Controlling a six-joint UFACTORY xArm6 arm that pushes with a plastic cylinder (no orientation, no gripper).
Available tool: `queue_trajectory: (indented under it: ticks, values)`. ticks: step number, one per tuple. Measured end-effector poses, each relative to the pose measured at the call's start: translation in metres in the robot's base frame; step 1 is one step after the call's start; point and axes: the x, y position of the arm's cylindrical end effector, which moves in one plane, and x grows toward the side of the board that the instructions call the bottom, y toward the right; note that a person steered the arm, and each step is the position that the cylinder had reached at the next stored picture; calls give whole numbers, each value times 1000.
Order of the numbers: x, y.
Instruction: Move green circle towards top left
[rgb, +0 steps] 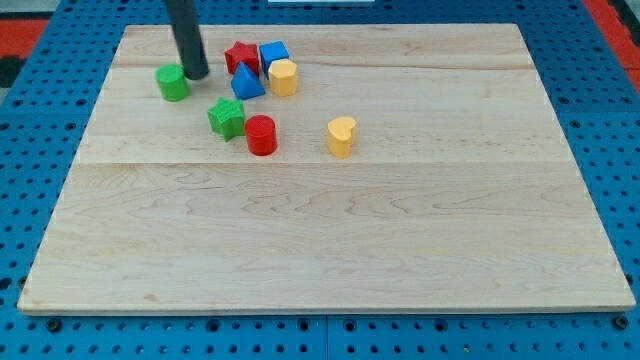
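The green circle (172, 82) is a short green cylinder in the upper left part of the wooden board (330, 230). My tip (196, 75) stands right beside it, on its right side, touching or nearly touching it. The dark rod rises from there out of the view's top.
To the right of my tip lie a red star (240, 55), a blue cube (273, 54), a blue triangle (247, 82) and a yellow hexagon (284, 76). Below are a green star-like block (226, 117), a red cylinder (261, 135) and a yellow heart (341, 136).
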Motion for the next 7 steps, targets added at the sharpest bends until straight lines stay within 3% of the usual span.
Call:
queue_trajectory:
  ticks: [2,3,4,5,6,7]
  values:
    - [67,43]
    - [73,-8]
    - [62,-22]
    - [26,-20]
    - [58,-13]
    - [60,-64]
